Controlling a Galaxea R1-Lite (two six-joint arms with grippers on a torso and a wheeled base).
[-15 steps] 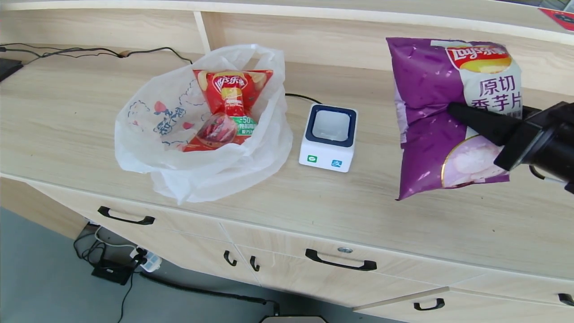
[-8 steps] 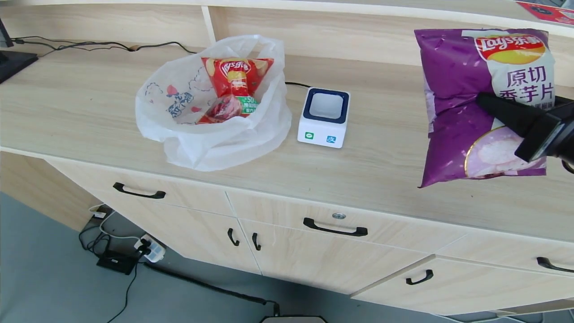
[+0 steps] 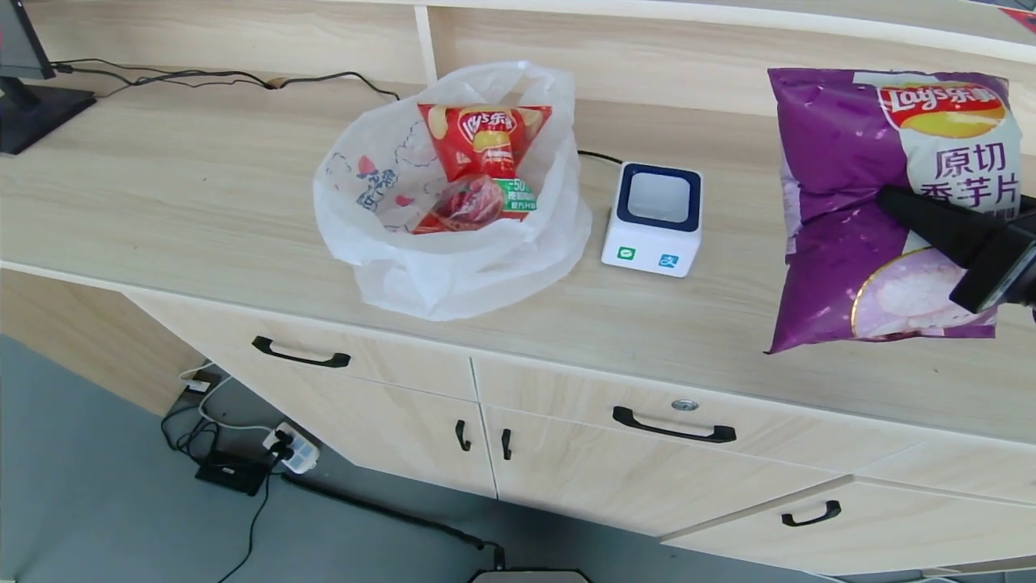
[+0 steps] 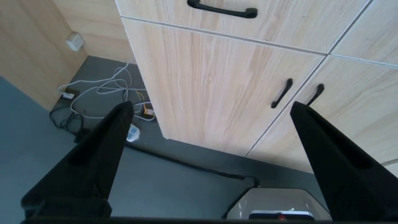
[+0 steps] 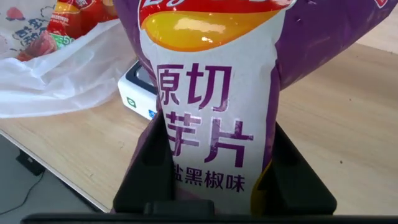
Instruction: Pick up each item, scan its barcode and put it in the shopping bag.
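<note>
A purple chip bag (image 3: 858, 210) hangs upright above the counter, to the right of the white scanner (image 3: 654, 219). My right gripper (image 3: 914, 214) is shut on its middle. In the right wrist view the purple bag (image 5: 217, 93) runs between the two black fingers (image 5: 149, 155) of the right gripper (image 5: 217, 168). A white plastic shopping bag (image 3: 453, 259) sits open left of the scanner, with a red chip bag (image 3: 481, 162) inside. My left gripper (image 4: 211, 118) is open and holds nothing, low in front of the cabinet doors (image 4: 236, 81).
A monitor stand (image 3: 32, 105) stands at the far left of the counter (image 3: 162, 210), and cables (image 3: 202, 77) run along the back. A raised wooden ledge (image 3: 647, 48) bounds the counter behind. Drawers with black handles (image 3: 672, 425) sit below. A power strip (image 3: 291, 449) lies on the floor.
The head camera has shifted, so the whole scene sits further right in the picture. The right gripper still holds the purple bag to the right of the scanner.
</note>
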